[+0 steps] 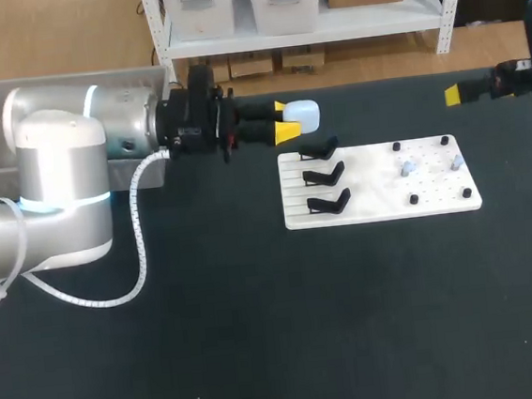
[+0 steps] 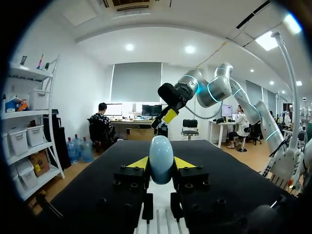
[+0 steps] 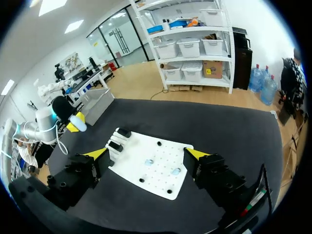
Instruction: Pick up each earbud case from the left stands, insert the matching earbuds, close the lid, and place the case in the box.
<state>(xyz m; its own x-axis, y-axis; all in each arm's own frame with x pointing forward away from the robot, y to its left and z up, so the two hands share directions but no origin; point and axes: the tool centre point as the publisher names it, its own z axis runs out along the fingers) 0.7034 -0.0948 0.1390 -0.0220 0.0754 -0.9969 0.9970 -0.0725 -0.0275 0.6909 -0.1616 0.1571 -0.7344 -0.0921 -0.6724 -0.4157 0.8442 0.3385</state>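
Apparently, case [image 2: 161, 157] within left hand [image 1: 290, 121].

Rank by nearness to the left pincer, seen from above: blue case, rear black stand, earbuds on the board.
1. Blue case, held in the left pincer.
2. Rear black stand, just beside it.
3. Earbuds, farther right on the board.

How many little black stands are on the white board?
3. They line up along the left edge of the white board in the head view: the far stand, the middle stand and the near stand. None seems hidden.
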